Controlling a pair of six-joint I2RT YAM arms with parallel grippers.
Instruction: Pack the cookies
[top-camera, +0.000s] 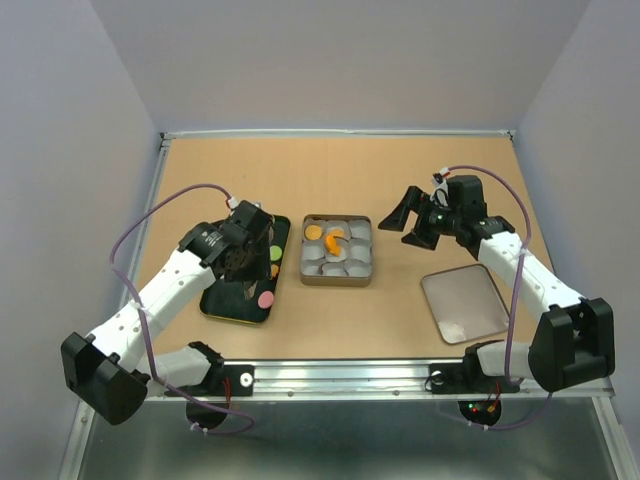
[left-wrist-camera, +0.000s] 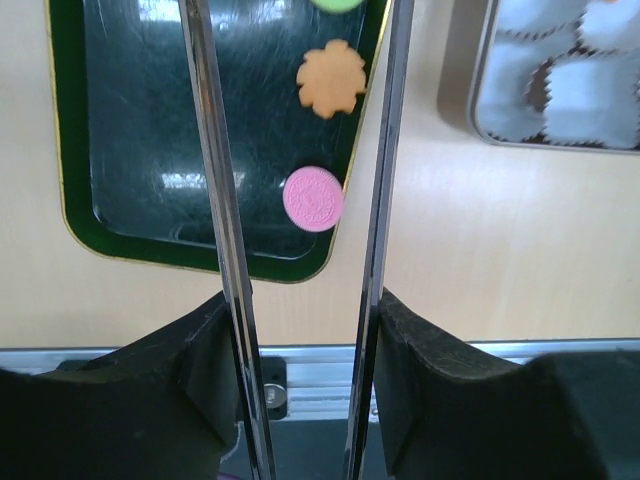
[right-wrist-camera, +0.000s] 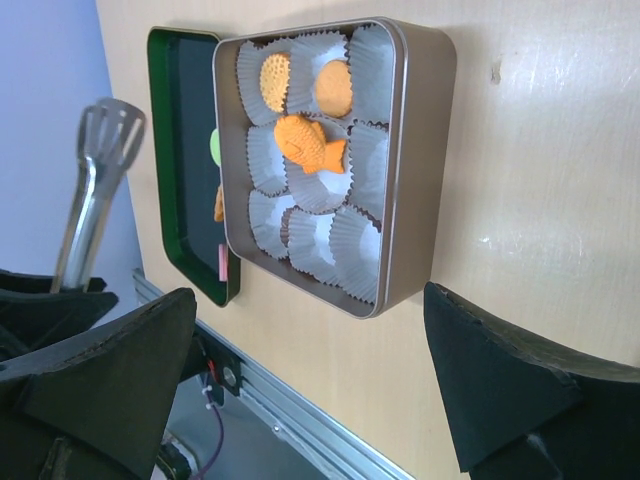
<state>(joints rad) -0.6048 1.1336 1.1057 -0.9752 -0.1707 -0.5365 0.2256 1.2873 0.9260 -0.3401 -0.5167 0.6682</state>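
Left arm: the left gripper (left-wrist-camera: 305, 300) is clamped on a pair of metal tongs (right-wrist-camera: 110, 130). Its black fingers press the 2 blades from outside, and the blades stand a little apart.

The tongs hang over a dark green tray (top-camera: 232, 305) at the left of the table (top-camera: 400, 180). 3 of the cookies are visible on the tray:
- A pink cookie (left-wrist-camera: 313, 198) lies at the near right edge.
- An orange flower-shaped cookie (left-wrist-camera: 332, 78) lies further in.
- A yellow-green cookie (top-camera: 276, 251) lies beyond that.

In the left wrist view the pink and flower-shaped pieces sit between the blades. Contact with either cannot be told.

Centre: an open metal tin (right-wrist-camera: 425, 150) stands just beside the tray, lined with 9 white paper cups (right-wrist-camera: 350, 245). 2 round orange cookies (right-wrist-camera: 274, 80) sit in adjoining cups of the far row. An orange fish-shaped cookie (right-wrist-camera: 308, 143) lies tilted over the centre cup. The other cups show only paper.

Right arm: the right gripper (top-camera: 412, 225) hovers to the right of the tin, fingers spread wide with nothing between them.

Near right: the lid (top-camera: 465, 303) lies flat on the table, apart from the tin.
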